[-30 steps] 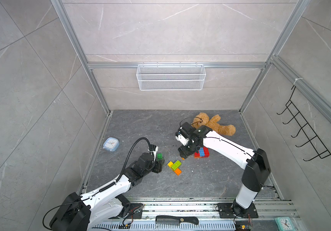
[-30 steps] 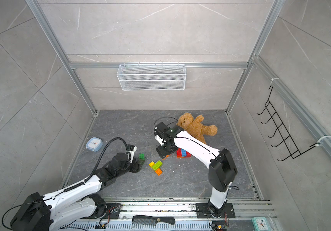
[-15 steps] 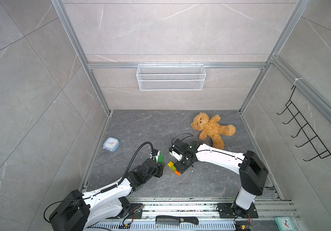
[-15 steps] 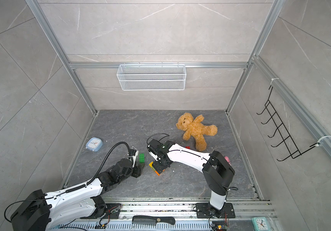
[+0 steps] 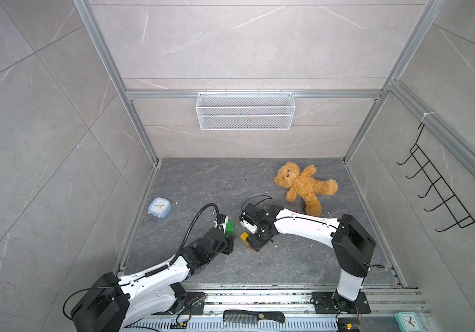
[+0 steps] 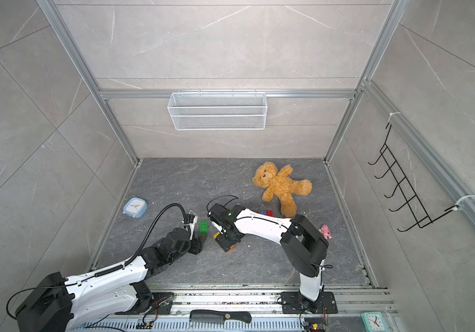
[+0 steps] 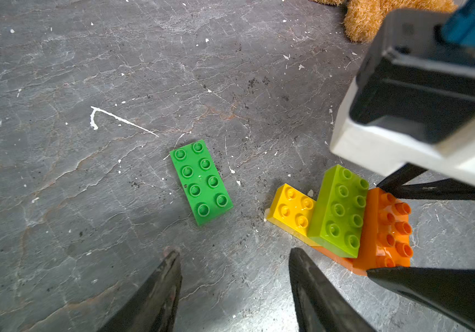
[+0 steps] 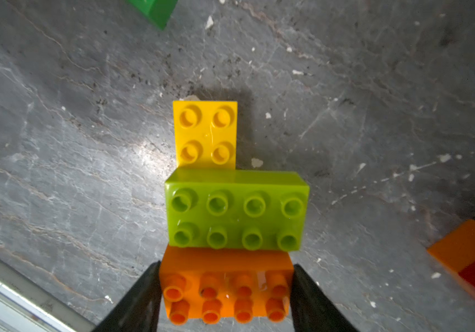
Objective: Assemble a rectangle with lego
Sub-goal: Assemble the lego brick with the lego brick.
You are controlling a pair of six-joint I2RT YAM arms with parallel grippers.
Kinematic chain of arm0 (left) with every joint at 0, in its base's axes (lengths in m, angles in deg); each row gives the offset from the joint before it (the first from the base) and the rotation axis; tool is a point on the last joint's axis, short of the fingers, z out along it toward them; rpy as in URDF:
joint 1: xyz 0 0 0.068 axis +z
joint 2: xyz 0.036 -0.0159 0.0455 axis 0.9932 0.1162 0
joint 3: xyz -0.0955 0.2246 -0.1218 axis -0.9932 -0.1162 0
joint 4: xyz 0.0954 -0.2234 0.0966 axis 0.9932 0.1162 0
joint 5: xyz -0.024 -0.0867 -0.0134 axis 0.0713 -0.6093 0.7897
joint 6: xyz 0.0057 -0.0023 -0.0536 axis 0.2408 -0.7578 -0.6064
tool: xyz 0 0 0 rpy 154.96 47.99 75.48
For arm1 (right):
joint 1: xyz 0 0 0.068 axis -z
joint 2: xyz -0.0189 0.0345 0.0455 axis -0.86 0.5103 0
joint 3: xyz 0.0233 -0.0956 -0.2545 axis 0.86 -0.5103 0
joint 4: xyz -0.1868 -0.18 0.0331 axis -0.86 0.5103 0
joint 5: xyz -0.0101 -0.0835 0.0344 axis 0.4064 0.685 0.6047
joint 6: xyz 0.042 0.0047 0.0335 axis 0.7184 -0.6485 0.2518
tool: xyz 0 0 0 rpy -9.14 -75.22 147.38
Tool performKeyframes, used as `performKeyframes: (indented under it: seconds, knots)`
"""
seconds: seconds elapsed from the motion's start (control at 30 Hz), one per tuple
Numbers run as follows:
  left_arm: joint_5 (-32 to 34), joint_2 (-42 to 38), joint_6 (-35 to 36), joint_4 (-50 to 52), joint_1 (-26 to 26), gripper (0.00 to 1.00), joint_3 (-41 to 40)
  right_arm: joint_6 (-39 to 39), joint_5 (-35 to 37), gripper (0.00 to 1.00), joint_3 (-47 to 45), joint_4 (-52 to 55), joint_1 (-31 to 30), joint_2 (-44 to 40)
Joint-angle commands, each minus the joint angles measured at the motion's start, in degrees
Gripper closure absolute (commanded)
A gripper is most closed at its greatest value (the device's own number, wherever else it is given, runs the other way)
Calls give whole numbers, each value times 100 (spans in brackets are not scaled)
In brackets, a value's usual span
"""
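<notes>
R gripper [image 8: 226, 266]: clamped on the orange 2x4 studded plastic brick [image 8: 226, 290], one finger on each short end.
L gripper [image 7: 233, 253]: jaws apart, nothing betw. them; hovered over bare floor just short of the green flat 2x4 studded plate [image 7: 201, 181].
Lego location: orange brick sat w/ its long side against the lime-green 2x4 plastic brick [image 8: 236, 209]. Yellow studded plastic piece [image 8: 204, 133], four studs showing, stuck out from lime's far side, so the outline was stepped, not yet a rectangle. Green plate lay alone near the cluster, not touching. Red & blue bricks [image 6: 265, 213] were well apart, by the brown plush teddy bear [image 6: 280, 186].
Step, prob.: seating orange flush w/ lime.
How to do it well: keep orange's ends level w/ lime's, studs up, press straight down w/o twist, release only once flat. L gripper could brace the cluster vs. skidding.
Materials: bricks were hard, glossy, square-edged, w/ round hollow studs; shiny sides prob. slippery in a pinch.
Floor [image 7: 86, 86]: dark grey, stone-look, veined, speckled w/ white crumbs; a crumb under a brick could tilt it.
Couldn't tell: whether orange was clicked onto anything below.
</notes>
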Motion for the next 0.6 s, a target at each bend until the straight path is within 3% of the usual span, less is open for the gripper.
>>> performKeyframes:
  seconds: [0.0, 0.57]
  knots:
    - [88, 54, -34, -200, -3, 38, -4, 41, 150, 57, 131, 24, -18, 128]
    - [35, 143, 2, -244, -5, 38, 14, 43, 221, 60, 241, 144, 34, 268]
